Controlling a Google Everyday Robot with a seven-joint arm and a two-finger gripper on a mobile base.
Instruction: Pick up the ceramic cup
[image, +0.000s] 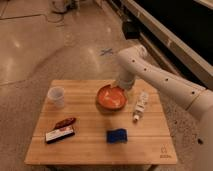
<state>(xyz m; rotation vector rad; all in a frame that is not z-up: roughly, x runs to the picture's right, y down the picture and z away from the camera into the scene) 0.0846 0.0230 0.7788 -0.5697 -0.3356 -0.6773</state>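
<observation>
The ceramic cup (56, 96) is small, pale and has no handle. It stands upright near the left back corner of the wooden table (95, 150). My white arm comes in from the right, and its gripper (120, 88) hangs over the far rim of the wide orange bowl (111, 98), well to the right of the cup. Nothing shows in the gripper.
A white tube (141, 106) lies to the right of the bowl. A blue block (116, 135) sits at front centre. A reddish-brown item (65, 122) and a dark flat box (60, 135) lie at front left. The floor surrounds the table, with a dark counter at back right.
</observation>
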